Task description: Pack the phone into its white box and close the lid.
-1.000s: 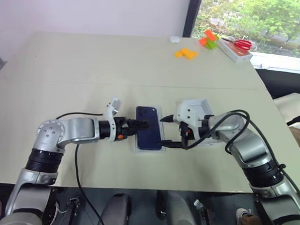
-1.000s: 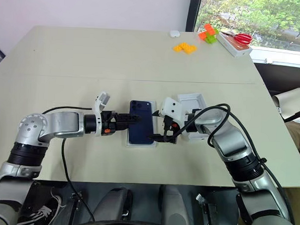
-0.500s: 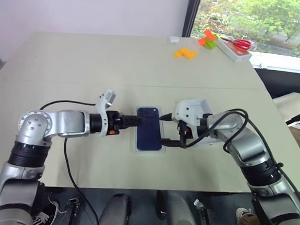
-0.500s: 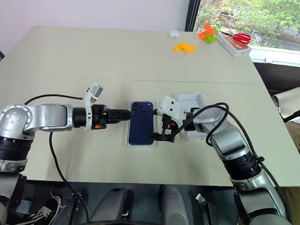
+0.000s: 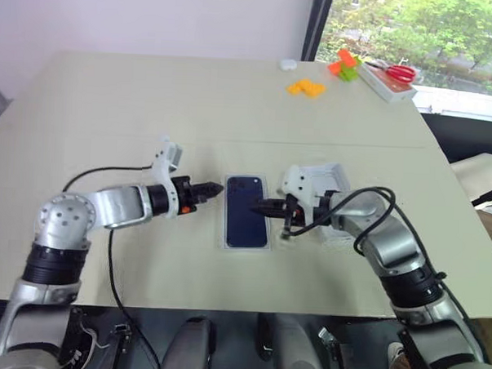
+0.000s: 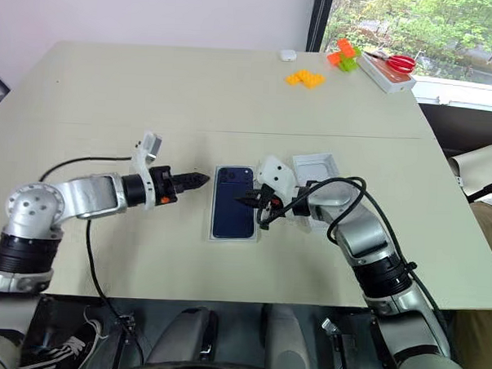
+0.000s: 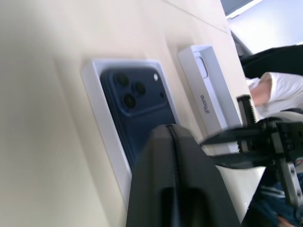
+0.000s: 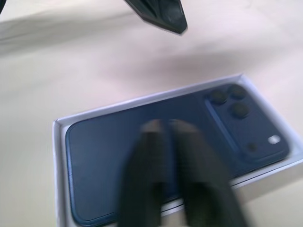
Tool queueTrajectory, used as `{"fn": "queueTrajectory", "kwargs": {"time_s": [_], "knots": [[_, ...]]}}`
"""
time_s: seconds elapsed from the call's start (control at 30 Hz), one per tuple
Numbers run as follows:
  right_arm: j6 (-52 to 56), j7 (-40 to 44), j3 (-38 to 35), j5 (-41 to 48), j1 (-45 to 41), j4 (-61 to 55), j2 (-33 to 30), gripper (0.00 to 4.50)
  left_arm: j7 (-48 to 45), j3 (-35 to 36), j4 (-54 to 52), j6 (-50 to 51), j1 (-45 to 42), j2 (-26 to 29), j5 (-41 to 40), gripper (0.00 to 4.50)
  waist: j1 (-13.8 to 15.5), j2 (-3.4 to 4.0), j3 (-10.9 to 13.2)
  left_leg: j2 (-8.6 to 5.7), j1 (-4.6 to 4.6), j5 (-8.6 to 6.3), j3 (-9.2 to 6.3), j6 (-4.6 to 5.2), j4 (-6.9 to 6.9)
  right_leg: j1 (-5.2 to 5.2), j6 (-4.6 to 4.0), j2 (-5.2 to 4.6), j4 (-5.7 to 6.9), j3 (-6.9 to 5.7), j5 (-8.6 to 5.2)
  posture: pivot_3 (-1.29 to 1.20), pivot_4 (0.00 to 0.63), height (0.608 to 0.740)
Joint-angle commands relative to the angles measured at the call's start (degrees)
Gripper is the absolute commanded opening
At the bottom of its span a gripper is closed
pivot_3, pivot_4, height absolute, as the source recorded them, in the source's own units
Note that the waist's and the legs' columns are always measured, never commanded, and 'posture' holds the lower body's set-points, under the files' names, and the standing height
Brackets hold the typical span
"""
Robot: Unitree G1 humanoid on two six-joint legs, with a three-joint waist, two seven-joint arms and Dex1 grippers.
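At bench centre, the left hand (image 5: 214, 189) and right hand (image 5: 257, 206) face each other across the phone (image 5: 246, 211) — both pinched closed, holding nothing. Phone lies flat, camera side up, seated in the white box (image 5: 224, 233). Just beyond the right hand, the lid (image 6: 318, 166) rests on the bench (image 5: 151, 107), off the box.

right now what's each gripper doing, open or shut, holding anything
Left gripper: shut, holding nothing, just left of the phone in the white box.
Right gripper: shut, holding nothing, its tips over the phone's right edge.
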Motion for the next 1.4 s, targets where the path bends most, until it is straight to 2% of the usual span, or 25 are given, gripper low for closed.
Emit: {"fn": "queueTrajectory", "kwargs": {"time_s": [0.03, 0.2, 0.33, 0.5, 0.63, 0.9, 1.1, 1.23, 1.27, 1.33, 1.4], "knots": [[-2.9, -1.7, 0.5, -1.4, 0.6, -0.5, 1.0, 0.08, 1.2, 1.6, -3.4, -1.5, 0.3, -2.3, -0.9, 0.0, 0.0, 0.0, 0.0, 0.0, 0.0, 0.0, -0.01, 0.0, 0.0, 0.0, 0.0, 0.0, 0.01, 0.0, 0.0, 0.0, 0.15, 0.74], [-5.8, -2.1, 2.0, -4.2, 1.8, 1.3, 0.2, 0.08, 0.6, 1.0, -3.6, -0.8, 1.0, -4.0, 1.4, 0.0, -0.1, 0.0, 0.0, 0.02, 0.06, 0.0, 0.0, -0.01, 0.0, 0.01, 0.0, 0.05, 0.05, 0.0, 0.0, 0.0, 0.15, 0.74], [-8.4, -1.3, 2.8, -6.2, 2.7, 3.1, -0.6, 0.08, 1.2, -1.2, -2.5, 1.0, 1.2, -3.9, 7.6, 0.0, -0.1, 0.0, 0.0, 0.01, 0.07, 0.01, 0.03, -0.01, 0.01, 0.02, 0.0, 0.06, 0.07, 0.01, 0.0, 0.0, 0.15, 0.74], [-11.0, -1.4, 3.6, -8.5, 3.3, 3.8, -1.4, 0.08, -2.4, -3.4, -4.1, 4.7, 3.0, -3.1, 13.5, 0.0, -0.1, -0.01, 0.0, 0.01, 0.11, 0.01, 0.02, 0.0, 0.01, 0.05, 0.0, 0.09, 0.07, 0.02, 0.0, 0.0, 0.15, 0.74], [-10.7, -1.3, 3.0, -8.0, 3.2, 3.5, -1.0, 0.08, -4.4, -2.9, -4.9, 5.8, 4.4, -3.2, 16.6, 0.0, -0.1, -0.01, 0.0, 0.02, 0.19, 0.01, 0.02, 0.0, 0.01, 0.14, -0.01, 0.08, 0.07, 0.02, -0.01, 0.0, 0.15, 0.74], [-8.3, -1.4, -0.1, -4.9, 0.7, 3.6, 0.3, 0.08, -5.5, 0.8, -4.3, 6.0, 0.3, -5.5, 17.2, 0.0, -0.1, -0.02, 0.0, 0.03, 0.21, 0.02, -0.01, 0.0, 0.08, 0.22, -0.15, 0.08, 0.08, 0.01, -0.09, 0.0, 0.15, 0.74], [-11.5, -1.5, 1.9, -8.2, 1.4, 5.3, -0.6, 0.08, -9.1, -0.2, -5.4, 6.3, 0.6, -5.4, 22.5, 0.0, -0.2, -0.01, 0.0, 0.02, 0.16, 0.0, 0.0, 0.01, 0.03, 0.13, 0.02, 0.09, 0.07, 0.01, 0.0, 0.0, 0.15, 0.74], [-4.6, -2.3, -3.2, -2.7, -0.6, 3.7, 1.0, 0.08, -13.3, 1.6, -6.5, 5.4, 0.2, -4.7, 24.8, 0.0, -0.1, -0.01, 0.0, 0.03, 0.13, 0.01, 0.0, 0.01, 0.02, 0.1, 0.02, 0.08, 0.06, 0.01, 0.0, 0.0, 0.15, 0.74], [-3.1, -3.4, -4.8, -1.8, -1.6, 4.1, 1.4, 0.28, -14.6, 2.1, -6.7, 4.8, -0.1, -4.5, 25.5, 0.55, -0.1, -0.01, 0.0, 0.03, 0.12, 0.01, -0.01, 0.01, 0.03, 0.1, 0.01, 0.08, 0.06, 0.01, 0.0, 0.0, 0.15, 0.74], [-3.3, -6.0, -5.7, -3.3, -3.0, 4.7, 1.5, 0.96, -16.8, 3.4, -6.5, 4.5, -0.6, -4.3, 25.6, 1.39, -0.2, 0.01, 0.0, 0.03, 0.12, 0.01, 0.01, 0.0, 0.04, 0.1, -0.01, 0.07, 0.06, 0.01, 0.0, 0.0, 0.15, 0.74], [-1.1, -9.0, -6.7, -4.1, -4.1, 4.3, 1.7, 1.88, -21.4, 4.0, -7.7, 3.8, -0.9, -2.6, 26.7, 2.39, -0.1, 0.01, 0.0, 0.03, 0.13, 0.01, 0.01, 0.0, 0.05, 0.1, -0.04, 0.08, 0.07, 0.01, 0.0, 0.0, 0.15, 0.74]]}}
